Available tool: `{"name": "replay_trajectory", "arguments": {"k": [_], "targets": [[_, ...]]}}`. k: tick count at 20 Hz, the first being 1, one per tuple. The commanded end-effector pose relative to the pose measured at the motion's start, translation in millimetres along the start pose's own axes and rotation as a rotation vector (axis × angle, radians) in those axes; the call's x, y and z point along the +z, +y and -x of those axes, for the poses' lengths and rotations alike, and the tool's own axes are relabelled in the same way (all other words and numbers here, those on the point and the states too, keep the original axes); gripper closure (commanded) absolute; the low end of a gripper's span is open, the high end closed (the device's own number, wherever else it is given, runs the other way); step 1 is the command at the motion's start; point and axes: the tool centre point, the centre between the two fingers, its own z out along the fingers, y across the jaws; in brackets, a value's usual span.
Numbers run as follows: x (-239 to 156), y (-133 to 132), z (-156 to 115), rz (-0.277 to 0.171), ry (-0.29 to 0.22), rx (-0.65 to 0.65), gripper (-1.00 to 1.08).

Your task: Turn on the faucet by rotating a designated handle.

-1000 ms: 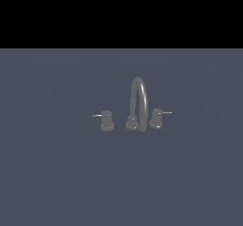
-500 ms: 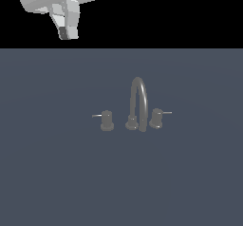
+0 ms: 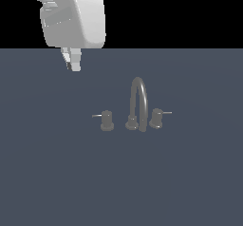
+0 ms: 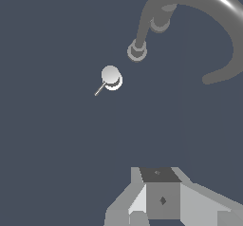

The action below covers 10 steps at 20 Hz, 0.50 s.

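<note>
The gripper (image 3: pixel 73 64) hangs high, holding nothing; whether its jaws are parted, I cannot tell. The handle (image 3: pixel 107 120) sits well below it and toward the exterior view's right, at the faucet (image 3: pixel 137 106)'s near end, its rod lever (image 3: pixel 97 116) lying level and pointing back under the gripper.

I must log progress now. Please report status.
Gripper high, clear of faucet, jaw state unclear. Handle untouched. Nothing in the way.

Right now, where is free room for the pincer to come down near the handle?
Bare floor lies on the exterior view's left of the handle, beyond its rod, and in front of it. Its other side is crowded by the spout and base.
</note>
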Motion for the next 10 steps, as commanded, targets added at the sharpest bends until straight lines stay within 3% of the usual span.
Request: {"name": "replay_trajectory", "arguments": {"k": [1,10], "targets": [[14,-9,-5,-0.002,-0.002,0.049,1.08],[60,-37,-24,-0.002,-0.007,0.206,1.08]]}}
